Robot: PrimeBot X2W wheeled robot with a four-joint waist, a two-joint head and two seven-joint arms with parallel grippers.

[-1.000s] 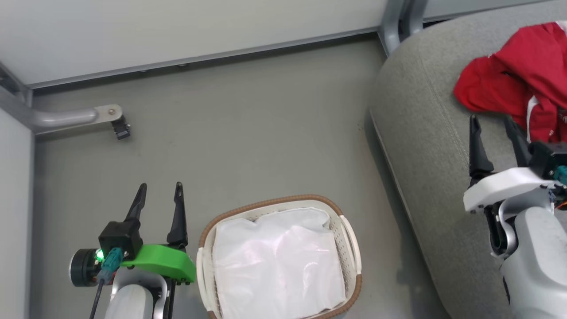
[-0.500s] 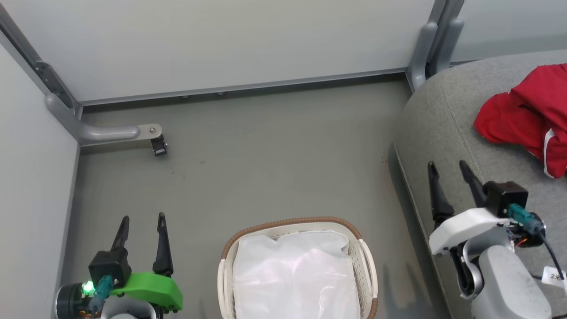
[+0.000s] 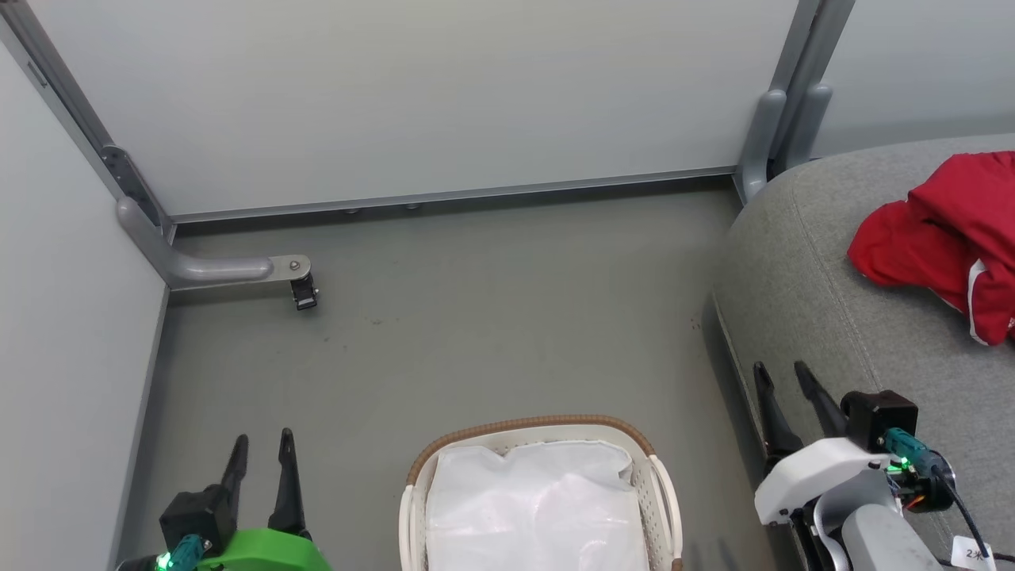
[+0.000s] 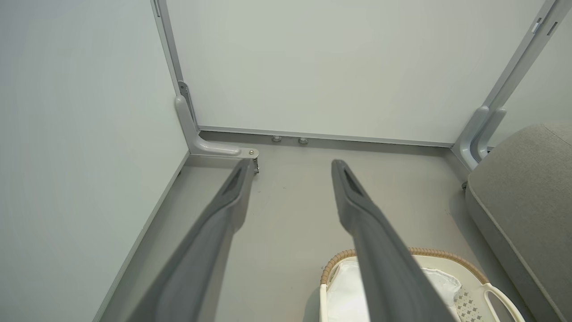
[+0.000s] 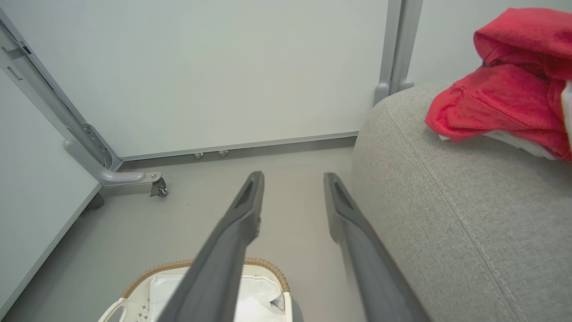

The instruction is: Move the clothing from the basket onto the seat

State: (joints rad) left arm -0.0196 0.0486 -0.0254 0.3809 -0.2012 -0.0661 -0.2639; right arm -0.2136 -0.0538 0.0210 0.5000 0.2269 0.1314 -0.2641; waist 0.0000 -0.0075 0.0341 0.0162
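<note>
I'm seeing clothing (image 3: 944,238) heaped on seat (image 3: 833,317); basket (image 3: 539,427) showing white liner (image 3: 539,507), no red where visible. Both left fingers (image 3: 286,476) and right fingers (image 3: 771,412) hanging parted, empty. I'm judging task done.

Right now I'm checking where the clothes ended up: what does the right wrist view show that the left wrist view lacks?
Right wrist view: the red clothing heaped on the seat, and the open right gripper. Left wrist view: the open left gripper. Both: the basket with its white liner, the seat, the grey floor.
</note>
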